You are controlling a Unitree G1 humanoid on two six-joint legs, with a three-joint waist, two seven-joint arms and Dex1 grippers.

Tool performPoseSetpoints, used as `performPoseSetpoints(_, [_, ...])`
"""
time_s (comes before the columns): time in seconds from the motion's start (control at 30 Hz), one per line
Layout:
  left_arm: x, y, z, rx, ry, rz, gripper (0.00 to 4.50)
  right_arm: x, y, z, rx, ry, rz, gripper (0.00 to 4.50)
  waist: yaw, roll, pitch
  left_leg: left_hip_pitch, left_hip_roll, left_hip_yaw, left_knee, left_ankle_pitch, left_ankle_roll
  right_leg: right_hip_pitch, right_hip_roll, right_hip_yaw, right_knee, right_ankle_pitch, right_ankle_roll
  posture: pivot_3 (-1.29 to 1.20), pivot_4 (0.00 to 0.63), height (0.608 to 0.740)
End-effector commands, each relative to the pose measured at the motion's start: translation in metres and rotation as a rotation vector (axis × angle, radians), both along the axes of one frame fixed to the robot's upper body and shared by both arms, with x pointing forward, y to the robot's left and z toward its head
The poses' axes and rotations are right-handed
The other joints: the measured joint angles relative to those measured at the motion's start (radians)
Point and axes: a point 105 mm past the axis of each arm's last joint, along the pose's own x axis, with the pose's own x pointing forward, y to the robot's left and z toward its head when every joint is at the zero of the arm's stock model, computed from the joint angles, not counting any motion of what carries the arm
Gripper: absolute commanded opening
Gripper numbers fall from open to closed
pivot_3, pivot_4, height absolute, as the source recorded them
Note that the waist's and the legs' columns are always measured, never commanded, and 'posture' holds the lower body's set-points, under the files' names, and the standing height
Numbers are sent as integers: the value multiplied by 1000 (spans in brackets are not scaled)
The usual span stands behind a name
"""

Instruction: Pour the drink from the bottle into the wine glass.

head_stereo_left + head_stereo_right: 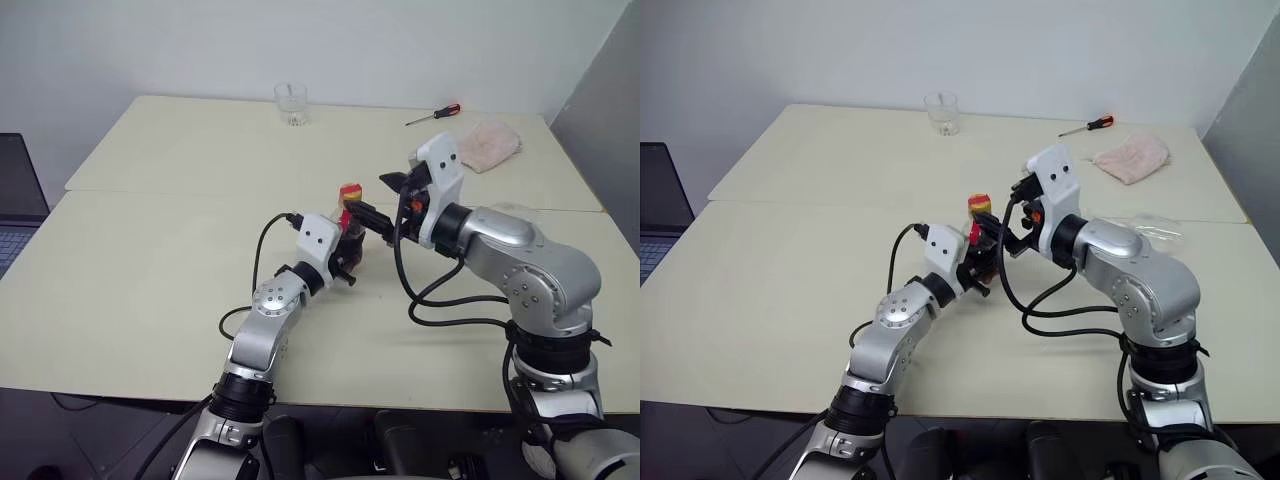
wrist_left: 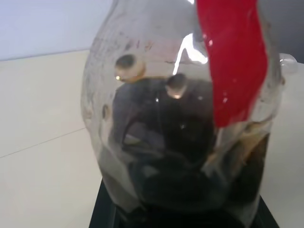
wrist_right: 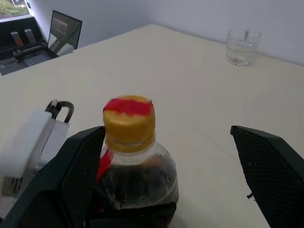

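The bottle stands upright near the table's middle, its yellow-and-red cap on. The dark drink fills its lower body. My left gripper is shut on the bottle's round body from the near side. My right gripper is open at cap height, coming in from the right. In the right wrist view its two fingers stand wide on either side of the cap, not closed on it. A bit of clear glass behind my right forearm may be the wine glass; most of it is hidden.
A short clear tumbler stands at the table's far edge. A red-handled screwdriver and a pink cloth lie at the far right. A laptop sits off the table's left side.
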Motion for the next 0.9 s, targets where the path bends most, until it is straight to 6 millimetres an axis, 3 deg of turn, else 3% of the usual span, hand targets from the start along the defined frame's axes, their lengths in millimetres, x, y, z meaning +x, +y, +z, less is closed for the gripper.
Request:
performPoseSetpoints(0.03, [-3, -3, 19, -30, -77, -16, 900, -3, -13, 13, 13, -53, -19, 4500, 0, 0, 0, 0, 0, 0, 0, 0, 0, 0, 0, 0, 0, 0, 0, 0, 150, 740])
performPoseSetpoints(0.6, [-3, -2, 20, -31, -76, -11, 900, -21, -18, 13, -22, -48, 128, 4500, 0, 0, 0, 0, 0, 0, 0, 0, 0, 0, 0, 1, 0, 0, 0, 0, 150, 740])
performPoseSetpoints(0.9, [-3, -2, 19, -31, -75, -16, 900, -29, -16, 23, -7, -68, 184, 4500, 0, 0, 0, 0, 0, 0, 0, 0, 0, 0, 0, 1, 0, 0, 0, 0, 150, 740])
